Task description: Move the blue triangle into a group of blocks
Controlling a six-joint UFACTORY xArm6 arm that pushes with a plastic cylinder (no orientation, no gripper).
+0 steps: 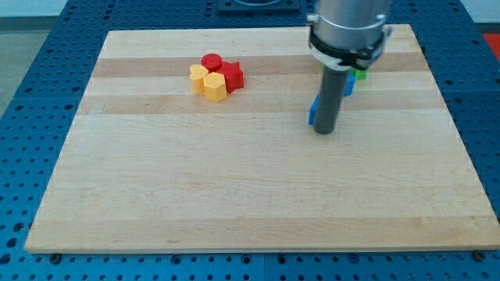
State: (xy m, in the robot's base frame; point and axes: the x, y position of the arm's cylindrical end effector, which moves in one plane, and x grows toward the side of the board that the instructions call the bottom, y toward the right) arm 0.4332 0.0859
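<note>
Blue block (312,112) touching my tip (325,131)

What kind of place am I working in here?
Likely a robotics lab bench: a wooden board on a blue perforated table, with toy blocks like the red and yellow cluster to push.

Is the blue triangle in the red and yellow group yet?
No. The blue block sits beside my tip, far right of the red and yellow cluster.
</note>
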